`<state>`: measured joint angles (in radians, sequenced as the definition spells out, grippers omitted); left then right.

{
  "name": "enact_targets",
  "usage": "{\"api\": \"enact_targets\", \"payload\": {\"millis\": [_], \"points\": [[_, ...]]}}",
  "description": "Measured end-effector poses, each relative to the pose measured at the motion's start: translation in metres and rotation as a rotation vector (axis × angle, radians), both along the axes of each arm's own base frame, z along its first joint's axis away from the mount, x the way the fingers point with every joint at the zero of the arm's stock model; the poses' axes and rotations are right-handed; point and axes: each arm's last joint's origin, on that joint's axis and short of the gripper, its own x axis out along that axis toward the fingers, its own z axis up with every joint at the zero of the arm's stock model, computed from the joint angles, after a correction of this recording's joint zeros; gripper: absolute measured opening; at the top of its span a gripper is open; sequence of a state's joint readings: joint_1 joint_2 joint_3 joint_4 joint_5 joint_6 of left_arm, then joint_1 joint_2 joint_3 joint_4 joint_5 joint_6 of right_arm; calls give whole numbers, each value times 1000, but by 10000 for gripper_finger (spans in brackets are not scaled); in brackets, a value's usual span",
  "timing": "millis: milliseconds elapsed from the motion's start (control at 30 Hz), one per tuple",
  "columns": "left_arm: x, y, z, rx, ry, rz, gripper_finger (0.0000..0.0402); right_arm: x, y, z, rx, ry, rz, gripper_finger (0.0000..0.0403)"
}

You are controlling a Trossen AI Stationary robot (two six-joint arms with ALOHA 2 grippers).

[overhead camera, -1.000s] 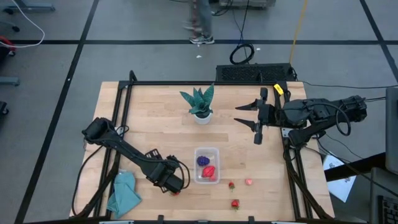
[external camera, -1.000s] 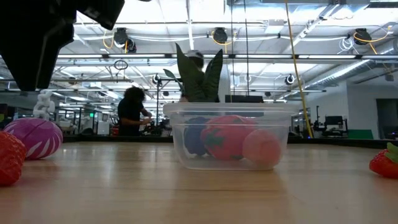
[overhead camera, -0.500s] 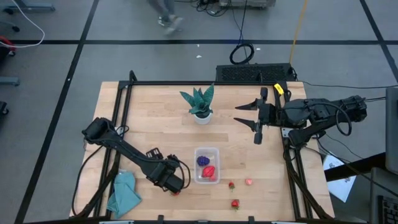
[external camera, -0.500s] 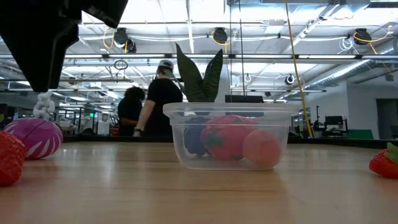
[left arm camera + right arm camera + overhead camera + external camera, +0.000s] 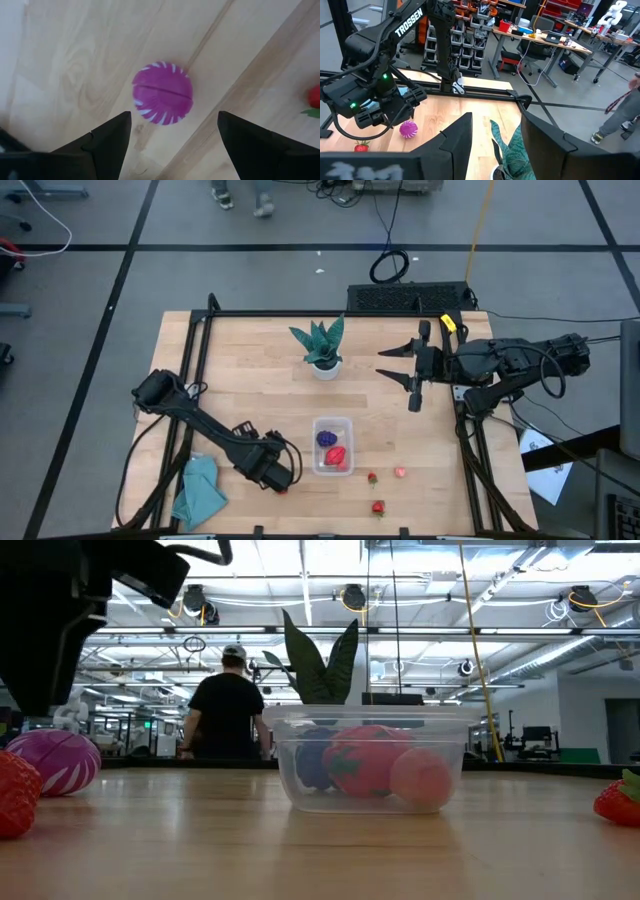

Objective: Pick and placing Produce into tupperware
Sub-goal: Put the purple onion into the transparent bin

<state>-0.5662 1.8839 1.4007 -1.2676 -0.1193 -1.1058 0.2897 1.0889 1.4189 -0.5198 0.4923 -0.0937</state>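
Observation:
The clear tupperware (image 5: 332, 445) stands on the table's near middle and holds a dark purple fruit (image 5: 326, 438), a red one (image 5: 337, 454) and a pale pink one (image 5: 422, 778). My left gripper (image 5: 270, 470) hovers open just to its left. In the left wrist view the striped magenta fruit (image 5: 162, 93) lies on the wood between and beyond the two spread fingers, untouched. A red strawberry (image 5: 283, 489) lies beside the left gripper. Two strawberries (image 5: 372, 477) (image 5: 378, 507) and a pink piece (image 5: 400, 472) rest right of the tupperware. My right gripper (image 5: 412, 370) waits open over the far right.
A green potted plant (image 5: 321, 345) in a white pot stands at the far middle. A teal cloth (image 5: 198, 488) lies at the near left corner. Black frame rails run along the table's left, right and far edges (image 5: 300, 313). A person (image 5: 226, 715) walks in the room behind.
My left gripper has shifted a little toward the table's left and come lower over the magenta fruit, staying open. The fruits and the tupperware have kept their places. A person has walked across the room behind.

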Motion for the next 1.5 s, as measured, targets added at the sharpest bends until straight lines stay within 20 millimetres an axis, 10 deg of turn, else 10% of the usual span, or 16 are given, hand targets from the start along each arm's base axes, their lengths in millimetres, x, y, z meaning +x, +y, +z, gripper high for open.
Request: {"api": "enact_targets", "payload": {"millis": [1500], "points": [[-1, 17, -40, -81, 13, 6, 303, 0, 0, 2, -1, -20, 2, 160]]}}
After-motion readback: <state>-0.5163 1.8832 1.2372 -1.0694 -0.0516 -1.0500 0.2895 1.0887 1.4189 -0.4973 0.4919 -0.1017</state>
